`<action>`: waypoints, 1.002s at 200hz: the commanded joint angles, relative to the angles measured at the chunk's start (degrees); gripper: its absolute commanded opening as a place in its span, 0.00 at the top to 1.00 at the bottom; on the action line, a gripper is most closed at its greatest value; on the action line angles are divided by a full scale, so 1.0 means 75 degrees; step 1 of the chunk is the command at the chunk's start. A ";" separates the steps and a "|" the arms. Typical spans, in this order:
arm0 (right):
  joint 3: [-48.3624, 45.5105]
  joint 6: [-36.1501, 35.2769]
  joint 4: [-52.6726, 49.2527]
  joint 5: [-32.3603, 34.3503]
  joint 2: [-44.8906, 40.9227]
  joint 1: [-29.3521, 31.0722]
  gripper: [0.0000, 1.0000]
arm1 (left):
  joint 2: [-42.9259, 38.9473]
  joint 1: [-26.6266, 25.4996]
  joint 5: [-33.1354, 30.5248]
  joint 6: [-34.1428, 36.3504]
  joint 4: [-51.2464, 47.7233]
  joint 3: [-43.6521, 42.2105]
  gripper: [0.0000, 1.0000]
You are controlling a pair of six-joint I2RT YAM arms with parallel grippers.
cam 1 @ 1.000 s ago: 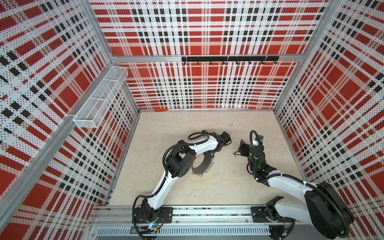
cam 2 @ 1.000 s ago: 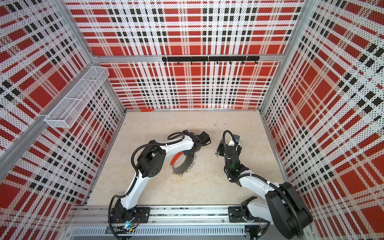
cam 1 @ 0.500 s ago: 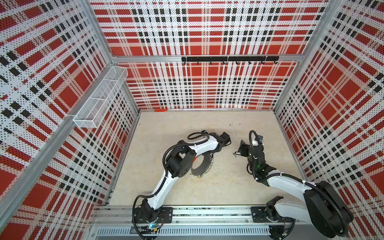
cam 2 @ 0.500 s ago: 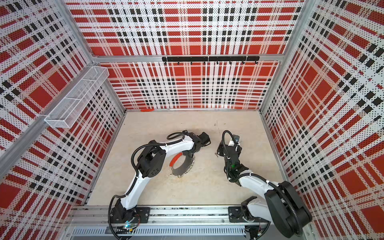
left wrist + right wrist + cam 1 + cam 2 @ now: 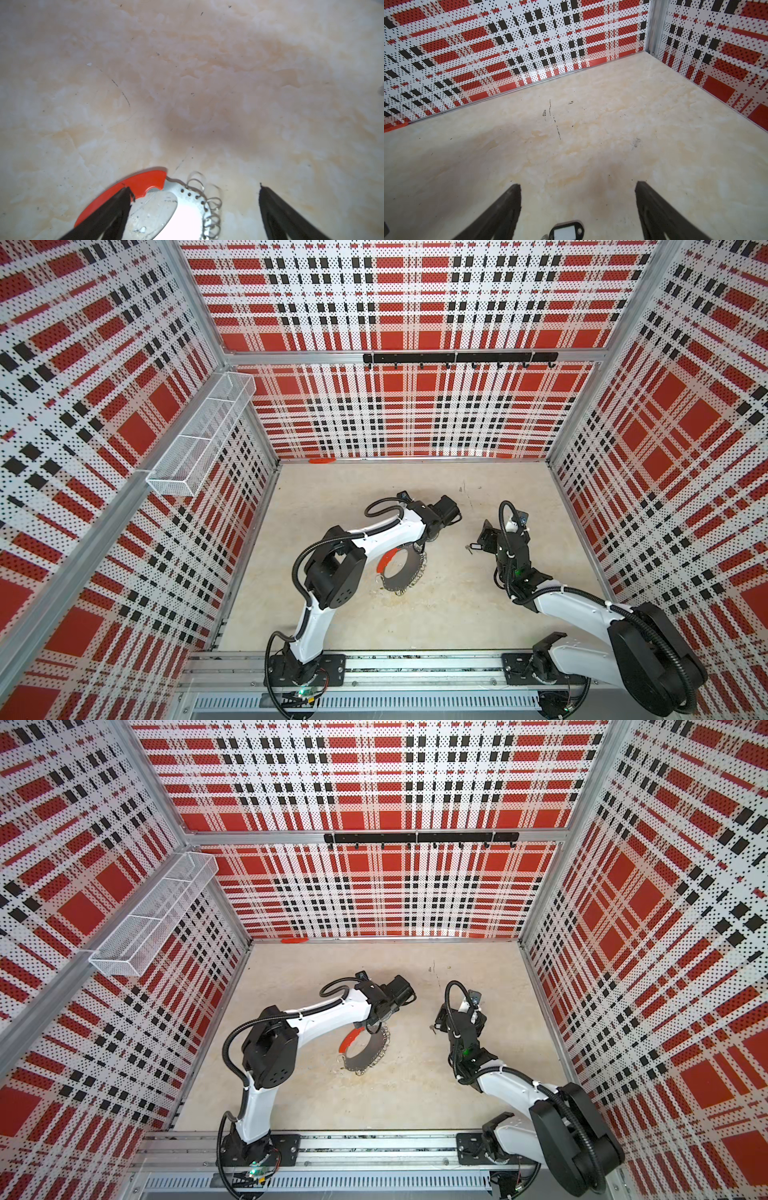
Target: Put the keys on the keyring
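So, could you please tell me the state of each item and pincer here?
Grey crescent metal keyring with red segment, lying flat on table, ungripped.
Small silver key with black plastic tag, lying on table, not attached to keyring.
Left pincer, open over keyring.
Right pincer, open above key tag, not gripping.
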 commanded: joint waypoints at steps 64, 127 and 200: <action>0.0115 0.0054 -0.0225 0.0424 -0.0213 0.0048 0.11 | -0.0503 0.0603 0.2153 -0.2563 0.0850 -0.0464 0.13; 0.0131 0.0042 -0.0003 0.0388 0.0110 0.0057 0.11 | 0.0034 0.0849 0.3731 -0.3605 0.1100 -0.0878 0.21; 0.0322 0.0147 -0.0360 0.0245 0.0123 0.0048 0.11 | 0.1270 0.0990 0.3427 -0.3369 -0.0586 0.0243 0.21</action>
